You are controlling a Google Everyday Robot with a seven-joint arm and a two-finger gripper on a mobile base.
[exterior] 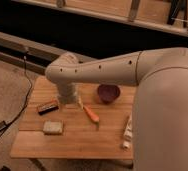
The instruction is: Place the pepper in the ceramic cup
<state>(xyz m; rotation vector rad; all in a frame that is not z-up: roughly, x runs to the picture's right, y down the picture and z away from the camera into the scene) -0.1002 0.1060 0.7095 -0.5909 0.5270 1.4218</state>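
Wooden table, gripper beside pepper, maroon bowl

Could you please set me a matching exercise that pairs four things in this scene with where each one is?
Things
1. slender orange pepper
2. round dark maroon bowl
3. dark rectangular block
4. robot's gripper

Places
A. well above the wooden table, between the block and the pepper
B. near the table's left edge
C. toward the table's far edge
D. the table's middle, lying diagonally

Pairs: 1-D, 2-C, 3-B, 4-A.
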